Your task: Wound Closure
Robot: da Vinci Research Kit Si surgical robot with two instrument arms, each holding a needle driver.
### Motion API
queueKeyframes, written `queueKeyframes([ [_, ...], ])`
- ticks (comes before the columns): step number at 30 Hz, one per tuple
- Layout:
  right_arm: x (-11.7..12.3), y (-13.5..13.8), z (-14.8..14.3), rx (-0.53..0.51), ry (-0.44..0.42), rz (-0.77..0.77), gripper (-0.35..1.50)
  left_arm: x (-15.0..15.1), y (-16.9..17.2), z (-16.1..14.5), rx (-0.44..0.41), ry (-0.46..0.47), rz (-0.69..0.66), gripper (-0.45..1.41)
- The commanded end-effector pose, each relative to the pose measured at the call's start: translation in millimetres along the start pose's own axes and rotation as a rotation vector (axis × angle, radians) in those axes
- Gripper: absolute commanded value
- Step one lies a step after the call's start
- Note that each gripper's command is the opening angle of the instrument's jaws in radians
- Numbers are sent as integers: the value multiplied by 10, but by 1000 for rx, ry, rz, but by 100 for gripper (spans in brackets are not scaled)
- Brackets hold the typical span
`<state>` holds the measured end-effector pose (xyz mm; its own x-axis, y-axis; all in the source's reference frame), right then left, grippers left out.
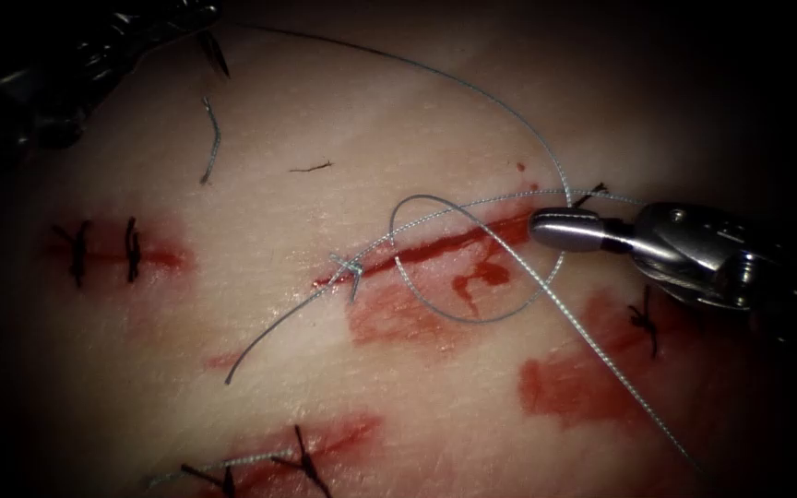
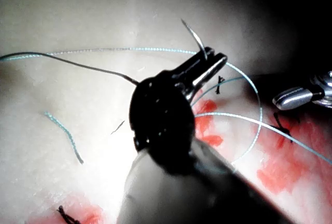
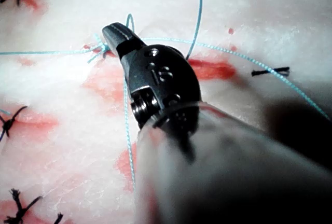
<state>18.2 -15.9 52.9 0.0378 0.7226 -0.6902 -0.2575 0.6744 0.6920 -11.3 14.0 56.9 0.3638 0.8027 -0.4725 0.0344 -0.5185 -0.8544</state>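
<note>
I am the robot with two thin arms. My left tool (image 2: 210, 63) sits far up at the left of the tissue (image 1: 260, 240), well apart from the cut (image 1: 435, 249), and its jaws are squeezed tight on the needle (image 2: 194, 37). I hold the needle low on its curve, so the sharp tip sticks up free in the air and no part of it is in the tissue. My right tool (image 1: 565, 231) rests at the right end of the cut, with its jaws pressed together. The thread (image 1: 472, 88) runs right beside its tip, but I cannot tell if it is pinched there or just passing by. From there the thread sweeps up in a long curve to my left tool, and it also makes a round loop (image 1: 472, 277) over the cut, with a small knot (image 1: 348, 267) at the cut's left end and a loose tail (image 1: 269, 337) lying past it. I think the needle is hard, thin and slippery, so it could twist in my jaws; holding it on the thick body is best, never on the tip. The thread is soft, light and floppy, and it could snag. The tissue looks soft and wet with red fluid (image 1: 408, 318).
</note>
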Motion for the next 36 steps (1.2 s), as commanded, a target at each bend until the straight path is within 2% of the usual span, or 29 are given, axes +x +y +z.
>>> queueKeyframes([
  [1, 6, -28, 15, 42, -5, 15, -35, -13, 0, 12, -8, -13, -16, -45],
  [6, 7, -69, 38, 51, -11, 10, -35, -19, 4, 19, -20, -22, -37, -45],
  [8, -22, -85, 50, 100, -28, 60, -35, -19, 0, 16, -11, -38, -39, -45],
  [10, -41, -90, 57, 90, -60, 48, -35, -22, -1, 15, -6, -49, -36, -45],
  [12, -59, -91, 69, 59, -128, -85, -35, -27, -3, 16, 4, -67, -31, -45],
  [13, -68, -84, 82, 13, -214, -261, -21, -35, -5, 20, 19, -86, -19, -45],
  [14, -70, -80, 87, -23, -251, -310, -18, -39, -6, 21, 23, -93, -16, -45],
  [15, -73, -68, 99, -156, -346, -443, 54, -49, -7, 26, 26, -108, -8, -45],
  [16, -74, -56, 104, -300, -388, -487, 94, -58, -9, 31, 22, -123, -3, -45],
  [19, -77, -46, 108, -386, -391, -399, 93, -68, -10, 35, 21, -150, 1, -45],
  [22, -88, -40, 114, -434, -410, -396, 93, -71, -11, 37, 16, -162, 6, -45],
  [26, -112, -37, 122, -443, -470, -387, 89, -70, -11, 37, 14, -170, 2, -45],
  [31, -124, -36, 130, -459, -508, -335, 88, -69, -11, 37, 15, -169, 1, -45],
  [36, -134, -30, 135, -477, -527, -311, 78, -69, -10, 38, 13, -170, 6, -45],
])
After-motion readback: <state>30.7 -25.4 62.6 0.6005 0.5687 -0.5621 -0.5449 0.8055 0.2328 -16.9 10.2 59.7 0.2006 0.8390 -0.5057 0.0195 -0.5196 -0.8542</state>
